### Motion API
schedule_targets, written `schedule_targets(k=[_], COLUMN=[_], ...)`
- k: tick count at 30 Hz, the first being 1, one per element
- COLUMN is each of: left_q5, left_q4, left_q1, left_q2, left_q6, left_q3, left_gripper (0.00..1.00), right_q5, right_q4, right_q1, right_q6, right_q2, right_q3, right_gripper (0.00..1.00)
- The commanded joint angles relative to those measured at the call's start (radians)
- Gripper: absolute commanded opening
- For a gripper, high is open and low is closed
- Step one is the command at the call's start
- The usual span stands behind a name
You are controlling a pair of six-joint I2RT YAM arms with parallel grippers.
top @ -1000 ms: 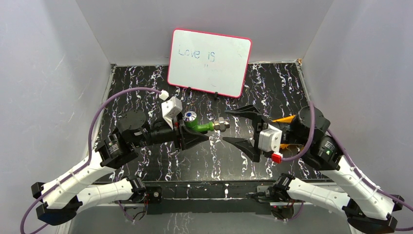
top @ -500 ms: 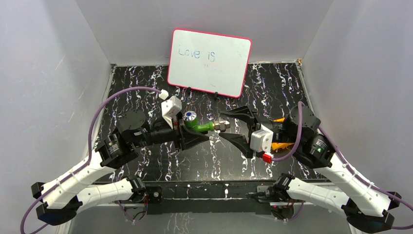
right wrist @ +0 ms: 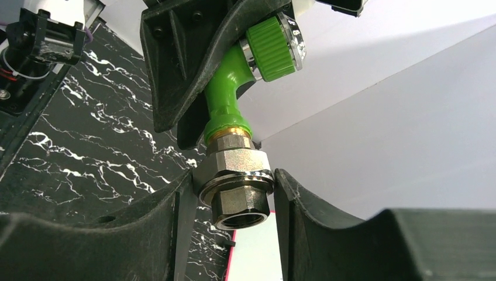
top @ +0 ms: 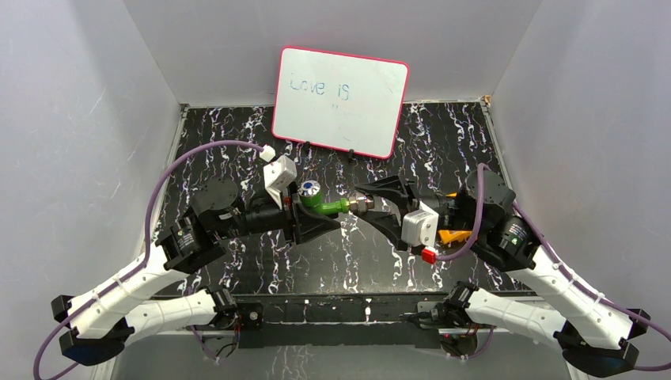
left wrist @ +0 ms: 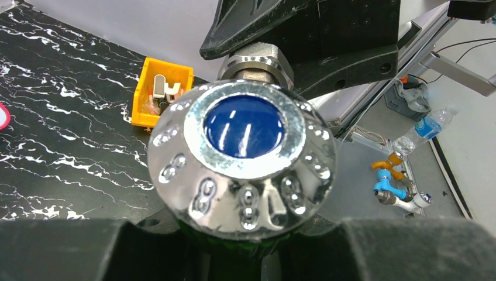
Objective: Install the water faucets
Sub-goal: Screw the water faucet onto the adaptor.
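- Two grippers meet at one thing: the small green plastic tap (top: 320, 207) with an angled body. It hangs above the middle of the black marbled counter (top: 451, 138) without touching it, and its round blue-and-silver knob (left wrist: 241, 157) faces upward.
- The left gripper (top: 310, 215) is closed tight on the green body. The tap lies about level, with its silver metal hexagonal end fitting (right wrist: 238, 181) pointing to the right.
- The right gripper (top: 362, 204) is partly open, with one jaw on each side of this fitting. The jaws stand so near its wide ring that I cannot tell if they already press on it.
- In my judgement, the step in hand is to grip the fitting and turn it on the thread.
- The jaws should close on two opposite flat faces of the hexagon. On the corners, or only on the thin ring, the grip can slip.
- The right wrist should line up with the axis of the fitting before any turning, so the thread does not cross.
- The left gripper must resist the twist, because smooth plastic may rotate inside its jaws.
- The orange tray (left wrist: 161, 93) with small pieces sits on the right part of the counter, partly hidden by the right arm, which should not push it.
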Motion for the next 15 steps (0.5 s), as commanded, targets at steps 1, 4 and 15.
schedule_targets(k=[1,4,15], left_q5=[0.028,0.034,0.06], left_q4=[0.068,0.067,0.046], left_q1=[-0.002,-0.001,-0.002], left_q2=[-0.017,-0.021,-0.022], left_q6=[-0.01,-0.001,0.066], left_q3=[0.043,0.037,0.024], left_gripper=[0.0,0.0,0.0], right_q5=[0.0,-0.006,-0.033], right_q4=[0.052,0.052,0.025], right_q1=[0.003,0.002,0.003], right_q6=[-0.018,0.023,0.209], right_q2=[-0.002,0.005,0.037], right_q3=[0.014,0.028,0.08], right_gripper=[0.53,0.42,0.14])
